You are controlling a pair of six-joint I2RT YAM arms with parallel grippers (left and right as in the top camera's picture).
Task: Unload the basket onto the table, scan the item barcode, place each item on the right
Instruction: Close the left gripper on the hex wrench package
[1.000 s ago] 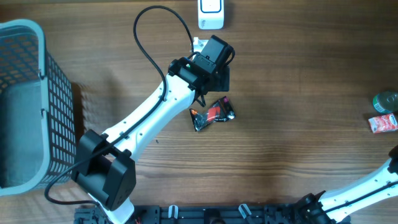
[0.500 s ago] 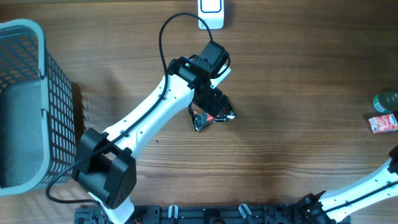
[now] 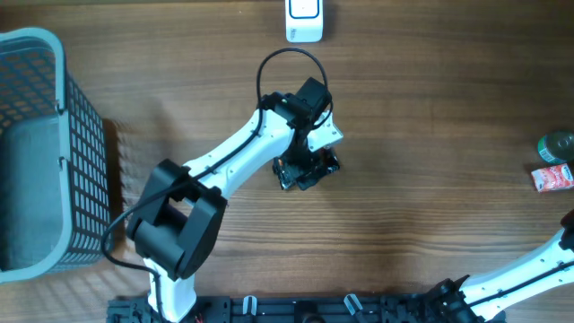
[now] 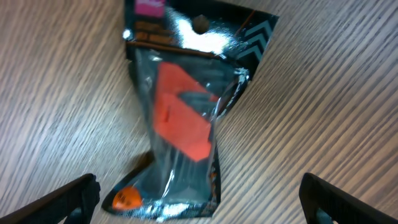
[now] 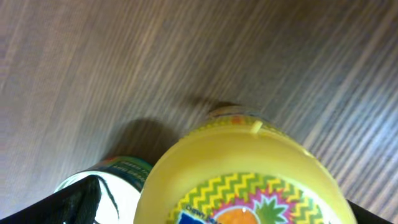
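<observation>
- Since a second ago, the left arm [image 3: 238,157] has been swung away from the white scanner [image 3: 305,20] and brought down over the shiny packet [image 4: 183,118]. The packet itself has not been moved.
- The packet is laid flat on the wooden table [image 3: 430,108], near the middle and well apart from the scanner.
- In the left wrist view, the packet is seen right under the left gripper [image 4: 199,190]. Its lower end is placed between the two fingers [image 4: 68,199].
- The left fingers are spread wide apart, and nothing is pinched between them.
- A red shape is seen on the packet, and an orange dot is seen at its lower corner.
- In the overhead view, most of the packet is hidden by the gripper above it.
- The right gripper [image 5: 230,202] is held over a yellow tub [image 5: 249,162] with a pineapple picture on its lid.
- The right fingers are also spread wide, one on each side of the tub, and the tub is not squeezed.
- A green can [image 5: 118,167] is stood just beside the tub.
- A grey basket [image 3: 85,152] is kept at the left edge of the table, well apart from the packet.
</observation>
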